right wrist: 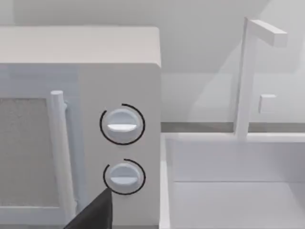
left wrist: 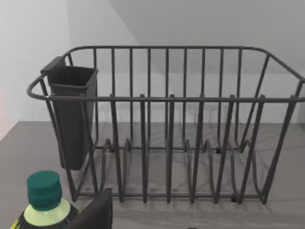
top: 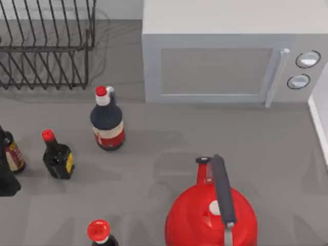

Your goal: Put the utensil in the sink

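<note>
The utensil is out of view. The white sink (right wrist: 228,191) lies right of the microwave, with a white faucet (right wrist: 245,76) standing at its back rim; its edge (top: 320,123) shows at the table's right side. A dark tip of my right gripper (right wrist: 95,212) sits low in the right wrist view, facing the microwave's two knobs (right wrist: 122,125). A dark tip of my left gripper (left wrist: 95,214) sits low in the left wrist view, facing the wire dish rack (left wrist: 167,124) from the front.
A grey microwave (top: 215,72) stands at the back, the dish rack (top: 46,46) at the back left with a dark cutlery cup (left wrist: 71,114). Several red-capped sauce bottles (top: 107,120) stand at left, a green-capped bottle (left wrist: 44,195) near the left gripper, a red kettle (top: 197,218) in front.
</note>
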`<act>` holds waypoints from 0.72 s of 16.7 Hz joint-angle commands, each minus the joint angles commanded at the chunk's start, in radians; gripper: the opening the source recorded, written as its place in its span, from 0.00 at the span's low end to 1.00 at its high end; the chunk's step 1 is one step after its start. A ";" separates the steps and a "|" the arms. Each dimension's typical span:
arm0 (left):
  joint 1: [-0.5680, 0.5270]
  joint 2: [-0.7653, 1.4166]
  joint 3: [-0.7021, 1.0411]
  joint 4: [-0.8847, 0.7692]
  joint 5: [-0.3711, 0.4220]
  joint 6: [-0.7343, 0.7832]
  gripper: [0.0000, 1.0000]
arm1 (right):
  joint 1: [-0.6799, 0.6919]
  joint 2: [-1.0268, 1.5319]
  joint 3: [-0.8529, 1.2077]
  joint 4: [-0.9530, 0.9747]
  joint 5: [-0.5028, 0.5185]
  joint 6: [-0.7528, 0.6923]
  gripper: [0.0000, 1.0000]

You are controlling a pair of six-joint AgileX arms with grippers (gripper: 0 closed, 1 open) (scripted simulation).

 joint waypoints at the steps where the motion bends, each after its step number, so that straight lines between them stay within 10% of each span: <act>1: 0.000 0.000 0.000 0.000 0.000 0.000 1.00 | 0.000 0.000 0.000 0.000 0.000 0.000 1.00; 12: 0.000 0.000 0.000 0.000 0.000 0.000 1.00 | -0.041 0.580 0.382 -0.455 -0.001 0.311 1.00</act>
